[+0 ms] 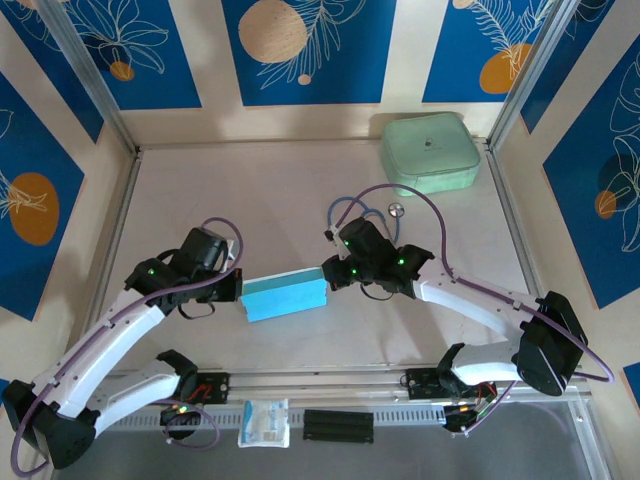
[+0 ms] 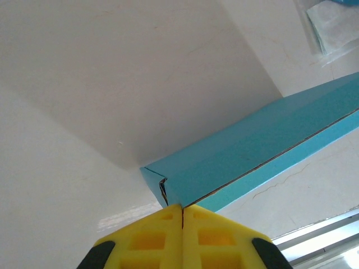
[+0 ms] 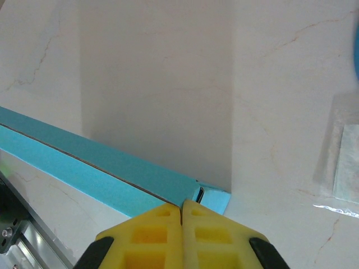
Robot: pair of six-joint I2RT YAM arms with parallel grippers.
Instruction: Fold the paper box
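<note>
The paper box (image 1: 285, 297) is a flat sky-blue rectangle, folded up and held up lengthwise between my two arms above the table. My left gripper (image 1: 237, 290) is shut on its left end. In the left wrist view the yellow fingertips (image 2: 162, 224) press together on the box's corner (image 2: 252, 151), where a tucked flap leaves a thin dark slit. My right gripper (image 1: 330, 278) is shut on the right end. In the right wrist view that gripper (image 3: 181, 208) pinches the box's edge (image 3: 84, 151) beside a small open corner gap. A broad shadow lies on the table behind the box.
A mint-green rounded case (image 1: 430, 152) sits at the back right, with a small round metal piece (image 1: 397, 209) in front of it. A white-and-blue packet (image 1: 264, 422) and a black strip (image 1: 338, 425) lie by the front rail. Metal frame posts stand at both sides.
</note>
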